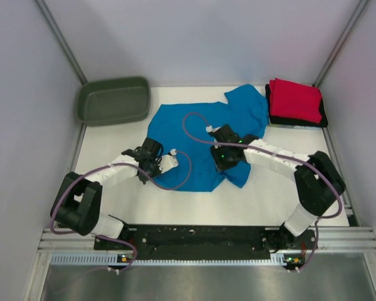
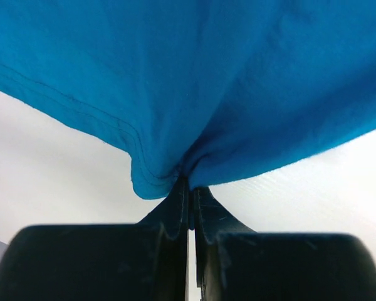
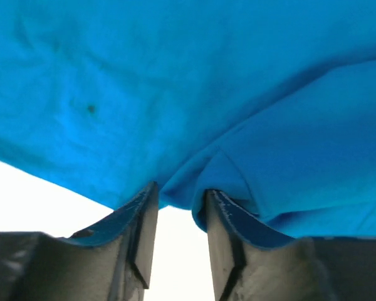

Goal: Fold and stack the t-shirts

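The turquoise-blue t-shirt [image 1: 194, 135] lies spread on the white table, one sleeve reaching toward the back right. My left gripper [image 1: 150, 152] is at the shirt's left edge. In the left wrist view it [image 2: 189, 183] is shut on the shirt's stitched hem [image 2: 138, 169], which hangs lifted off the table. My right gripper [image 1: 225, 157] is over the shirt's right part. In the right wrist view it [image 3: 180, 195] is open, with blue cloth [image 3: 194, 94] bunched against both fingertips. A folded red shirt [image 1: 294, 99] lies on a folded black one [image 1: 268, 100] at the back right.
A dark olive-green tub [image 1: 113, 100] stands at the back left corner. Grey walls close in the table on the left, back and right. A purple cable [image 1: 188, 125] loops over the shirt. Bare white table [image 1: 269, 200] shows in front of the shirt.
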Robot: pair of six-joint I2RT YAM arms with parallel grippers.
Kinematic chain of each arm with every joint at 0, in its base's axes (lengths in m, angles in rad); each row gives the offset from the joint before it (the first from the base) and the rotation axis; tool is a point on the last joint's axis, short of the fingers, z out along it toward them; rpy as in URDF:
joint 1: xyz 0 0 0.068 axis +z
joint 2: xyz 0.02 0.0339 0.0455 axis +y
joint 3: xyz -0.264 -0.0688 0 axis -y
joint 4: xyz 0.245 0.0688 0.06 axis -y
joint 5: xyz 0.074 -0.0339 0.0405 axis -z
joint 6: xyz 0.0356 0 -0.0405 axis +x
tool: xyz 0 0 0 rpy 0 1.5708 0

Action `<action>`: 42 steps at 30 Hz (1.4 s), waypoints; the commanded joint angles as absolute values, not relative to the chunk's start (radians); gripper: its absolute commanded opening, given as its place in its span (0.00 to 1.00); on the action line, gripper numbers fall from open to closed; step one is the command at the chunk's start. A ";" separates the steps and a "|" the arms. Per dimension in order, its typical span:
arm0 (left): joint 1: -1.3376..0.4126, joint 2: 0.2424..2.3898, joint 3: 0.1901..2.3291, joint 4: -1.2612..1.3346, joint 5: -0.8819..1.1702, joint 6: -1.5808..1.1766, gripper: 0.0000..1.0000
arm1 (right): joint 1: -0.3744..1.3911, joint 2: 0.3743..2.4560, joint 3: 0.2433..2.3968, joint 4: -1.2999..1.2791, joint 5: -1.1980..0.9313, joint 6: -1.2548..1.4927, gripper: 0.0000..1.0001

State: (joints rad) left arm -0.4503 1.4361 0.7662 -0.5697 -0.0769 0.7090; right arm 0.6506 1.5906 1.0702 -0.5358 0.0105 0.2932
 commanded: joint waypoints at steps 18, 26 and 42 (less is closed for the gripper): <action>-0.393 1.410 0.818 -0.568 -0.058 0.715 0.00 | 0.513 1.032 0.749 -0.583 -0.164 0.284 0.65; -0.393 1.381 0.819 -0.584 -0.067 0.726 0.00 | 0.512 1.117 0.615 -0.555 -0.216 0.416 0.57; -0.385 1.327 0.844 -0.618 -0.089 0.698 0.00 | 0.618 1.307 0.578 -0.388 -0.121 0.462 0.00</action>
